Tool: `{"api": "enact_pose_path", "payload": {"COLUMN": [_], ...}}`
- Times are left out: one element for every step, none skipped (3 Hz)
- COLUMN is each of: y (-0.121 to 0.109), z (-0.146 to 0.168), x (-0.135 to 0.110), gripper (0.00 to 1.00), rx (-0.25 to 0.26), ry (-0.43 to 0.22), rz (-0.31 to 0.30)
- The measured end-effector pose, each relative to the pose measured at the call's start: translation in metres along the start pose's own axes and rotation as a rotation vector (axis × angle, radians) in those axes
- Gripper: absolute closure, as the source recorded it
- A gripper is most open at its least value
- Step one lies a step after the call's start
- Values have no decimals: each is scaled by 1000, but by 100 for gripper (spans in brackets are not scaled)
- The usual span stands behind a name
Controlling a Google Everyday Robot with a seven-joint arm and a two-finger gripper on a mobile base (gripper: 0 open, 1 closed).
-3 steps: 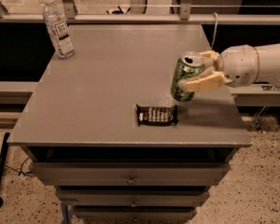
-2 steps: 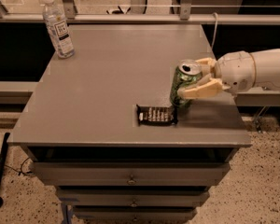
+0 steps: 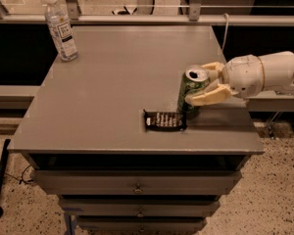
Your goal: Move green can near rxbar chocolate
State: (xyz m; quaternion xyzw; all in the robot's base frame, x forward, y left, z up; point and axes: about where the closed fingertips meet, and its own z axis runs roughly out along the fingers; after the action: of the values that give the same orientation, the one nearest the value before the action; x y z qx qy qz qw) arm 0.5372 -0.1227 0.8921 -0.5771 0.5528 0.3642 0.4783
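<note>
Camera view: can (image 3: 191,91) grasped by the gripper (image 3: 198,85), close by the bar (image 3: 164,120).
Reaching in from the right over the table (image 3: 112,82), fingers (image 3: 211,96) clenched on either side of the can; held upright (pull tab showing) just beside the bar's right end; far off at the back left corner, a bottle (image 3: 61,29).

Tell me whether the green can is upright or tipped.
Upright: the green can stands on the table, silver top up, beside the rxbar chocolate, with the gripper shut around it.
</note>
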Motion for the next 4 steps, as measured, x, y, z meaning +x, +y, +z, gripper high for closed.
{"api": "enact_pose_path", "payload": {"y": [-3,-2,2,4], "z": [1,4,7,7], "x": [4,6,9,10], "gripper": [81,59,35,12], "rx": [-8,-29,-52,-65], "ry": [7,11,15,20], "rz": [1,16,34,45]}}
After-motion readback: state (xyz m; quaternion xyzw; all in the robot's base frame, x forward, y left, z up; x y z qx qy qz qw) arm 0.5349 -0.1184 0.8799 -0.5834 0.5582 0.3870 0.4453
